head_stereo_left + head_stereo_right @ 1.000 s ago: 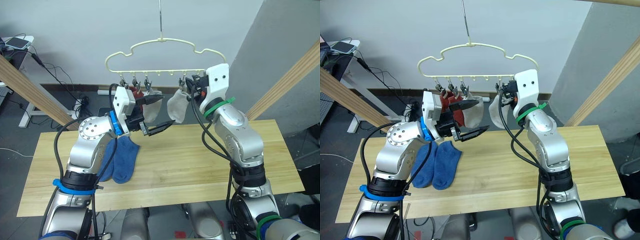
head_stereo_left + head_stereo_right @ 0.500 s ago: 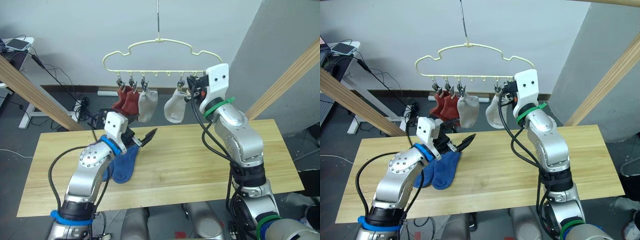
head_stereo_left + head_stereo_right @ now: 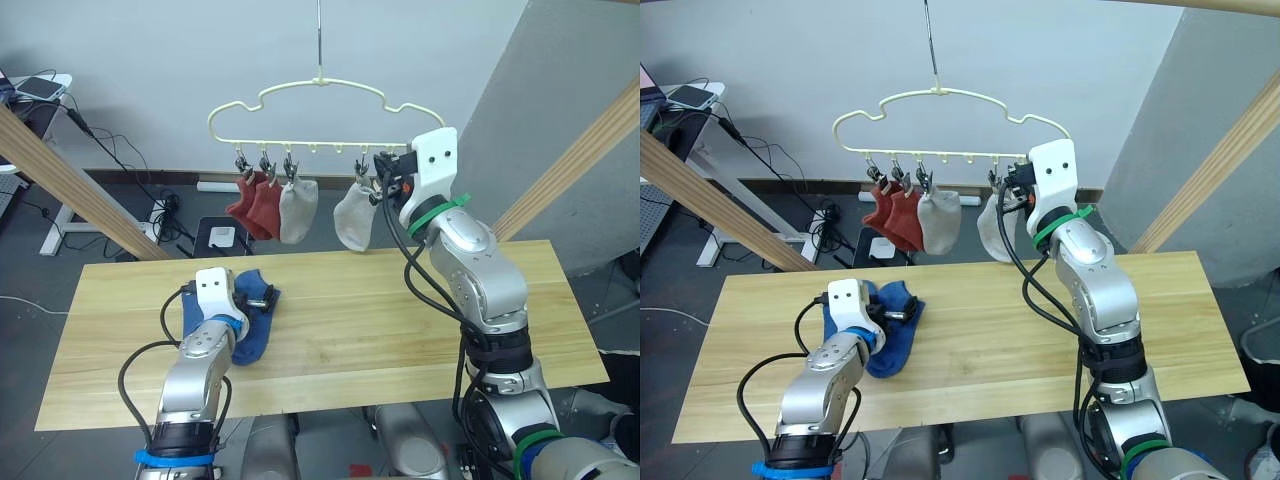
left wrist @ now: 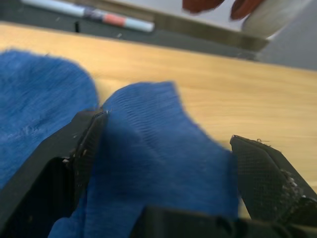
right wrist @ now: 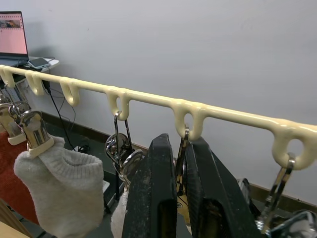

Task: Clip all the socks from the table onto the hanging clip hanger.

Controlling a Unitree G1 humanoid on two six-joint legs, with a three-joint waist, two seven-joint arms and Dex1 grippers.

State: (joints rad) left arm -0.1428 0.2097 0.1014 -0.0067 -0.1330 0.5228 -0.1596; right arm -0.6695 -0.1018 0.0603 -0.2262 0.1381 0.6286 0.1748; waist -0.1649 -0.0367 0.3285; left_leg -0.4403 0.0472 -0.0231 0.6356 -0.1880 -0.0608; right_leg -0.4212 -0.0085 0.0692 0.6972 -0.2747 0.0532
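Observation:
Two blue socks (image 3: 248, 322) lie side by side on the left of the table (image 3: 400, 320). My left gripper (image 3: 262, 298) rests low over them, open, its fingers (image 4: 74, 153) straddling a fold of one blue sock (image 4: 148, 148). The cream clip hanger (image 3: 320, 81) hangs above the table's far edge. Two rust red socks (image 3: 255, 205) and a light grey sock (image 3: 297, 208) hang from its left clips, and another grey sock (image 3: 355, 218) hangs further right. My right gripper (image 3: 385, 170) is up at the hanger's right end, shut on a metal clip (image 5: 181, 148).
Slanted wooden beams stand at the left (image 3: 70, 185) and the right (image 3: 585, 155) of the table. A desk with devices (image 3: 38, 86) and floor cables lie behind on the left. Bare planks stretch from the table's middle to its right end.
My left arm dropped from beside the hanger down to the table, and its open gripper now sits over the blue socks. The right gripper has stayed at the clip.

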